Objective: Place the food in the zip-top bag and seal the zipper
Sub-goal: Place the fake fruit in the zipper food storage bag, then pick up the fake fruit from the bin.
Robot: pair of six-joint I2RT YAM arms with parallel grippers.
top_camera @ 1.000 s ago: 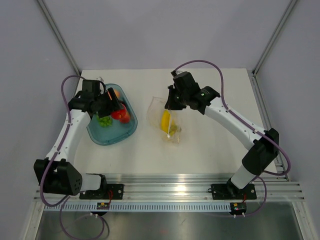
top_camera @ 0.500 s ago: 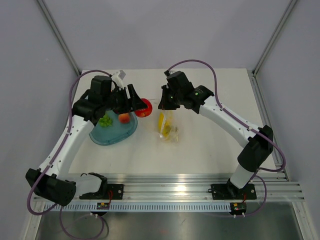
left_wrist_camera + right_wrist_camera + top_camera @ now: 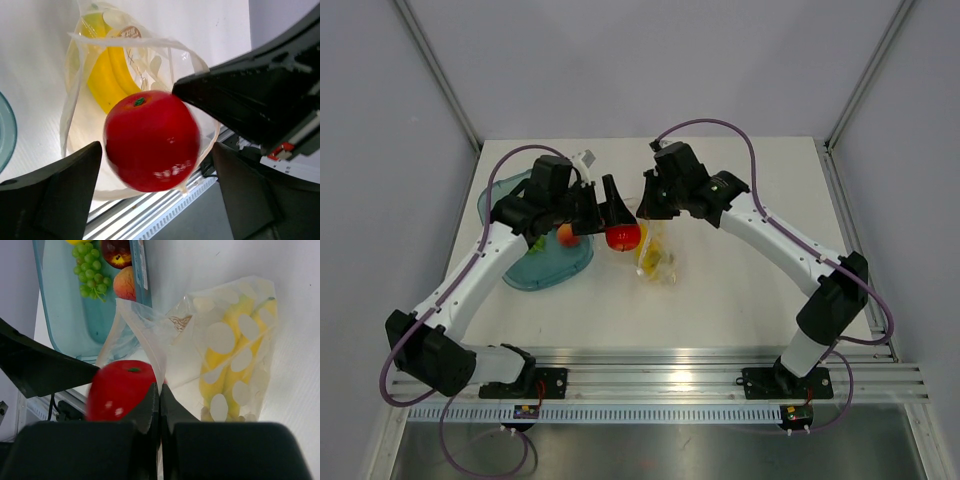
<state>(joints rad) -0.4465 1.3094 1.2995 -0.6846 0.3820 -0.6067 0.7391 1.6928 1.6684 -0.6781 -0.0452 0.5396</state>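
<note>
The red apple point(image 3: 150, 142) is seen between the two fingers of the left claw point(image 3: 156, 149), which is open. A gap is visible between the apple and the finger at the lower right of the left wrist view, and the apple appears slightly blurred there. Whether the other finger touches it cannot be told.

Directly behind the apple the mouth of the zip-top bag point(image 3: 225, 340) is held wide. Its upper edge is pinched by the right claw point(image 3: 160, 392), whose fingers are closed on the clear plastic. In the right wrist view the apple is placed just to the left of this pinched edge. The yellow banana bunch point(image 3: 107, 75) is already inside the bag, and the bag's lower part lies on the white surface point(image 3: 740, 290) near the middle of the top view.

The teal tray point(image 3: 65, 305) is seen at the upper left of the right wrist view, holding the green grapes point(image 3: 90, 272), a peach point(image 3: 125, 285) and a dark red plum point(image 3: 117, 252).

A round printed label point(image 3: 131, 32) is carried by the bag, and a white strip point(image 3: 141, 265) with dark print lies along the tray rim. Neither text can be read.
</note>
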